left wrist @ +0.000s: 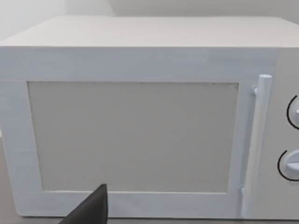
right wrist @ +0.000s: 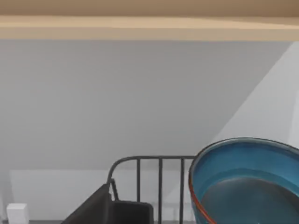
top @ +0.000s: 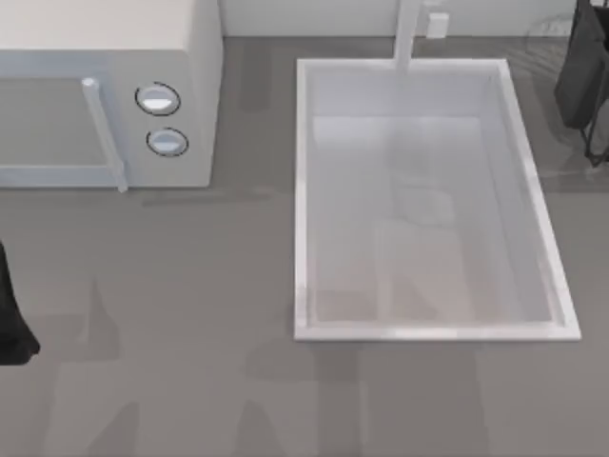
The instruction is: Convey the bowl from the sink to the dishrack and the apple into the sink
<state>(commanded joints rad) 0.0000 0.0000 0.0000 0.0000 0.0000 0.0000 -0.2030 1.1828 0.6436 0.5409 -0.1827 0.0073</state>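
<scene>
Grey countertop [top: 190, 314], matte, backed by a pale wall. White sink [top: 538, 205] recessed in it, tap [top: 407, 33] at the far rim, basin bare. White microwave [top: 105, 90] with two knobs to the left of the sink, door closed. Left arm [top: 11, 319] at the counter's left edge, well left of the sink, its wrist camera facing the microwave door; finger spread cannot be told. Right arm [top: 585, 71] out of the top view. Blue bowl [right wrist: 247, 182], red-brown rim, close beside a dark wire dishrack [right wrist: 149, 186] in the right wrist view; whether the right gripper pinches it cannot be told.
</scene>
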